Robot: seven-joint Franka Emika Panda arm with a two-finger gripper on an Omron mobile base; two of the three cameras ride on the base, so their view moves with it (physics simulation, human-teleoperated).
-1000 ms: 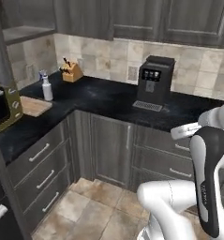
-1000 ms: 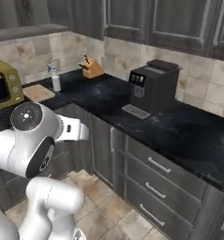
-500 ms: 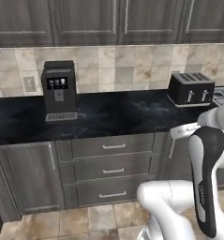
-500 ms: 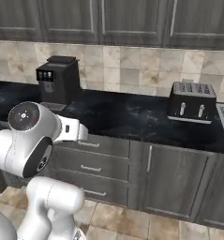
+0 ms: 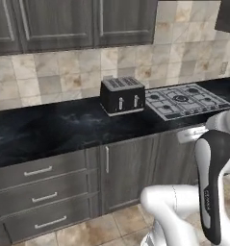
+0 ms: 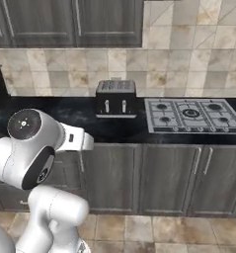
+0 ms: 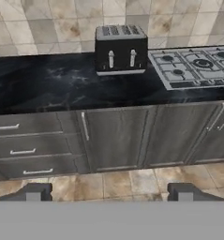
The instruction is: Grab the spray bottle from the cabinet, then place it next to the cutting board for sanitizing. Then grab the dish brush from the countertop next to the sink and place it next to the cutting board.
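The glossy black countertop (image 5: 49, 129) with faint white veins runs across in front of me, and I see it too in the right base view (image 6: 114, 127) and the hand view (image 7: 48, 84). My gripper (image 7: 108, 194) hangs back from the counter over the floor. It is open, its two dark fingertips (image 7: 36, 192) stand wide apart and nothing is between them. The spray bottle, cutting board, dish brush, sink and open wall cabinet are out of view.
A black toaster (image 5: 122, 95) (image 6: 115, 98) (image 7: 120, 49) stands on the counter against the tiled wall. A grey gas cooktop (image 5: 186, 100) (image 6: 191, 113) (image 7: 193, 65) lies right of it. Grey drawers and doors (image 5: 39, 192) sit below, shut wall cabinets (image 5: 49, 24) above.
The whole picture has shifted: the base has turned to the right. The corner with the bottle and board, then the coffee machine, slid out left; toaster and cooktop came in.
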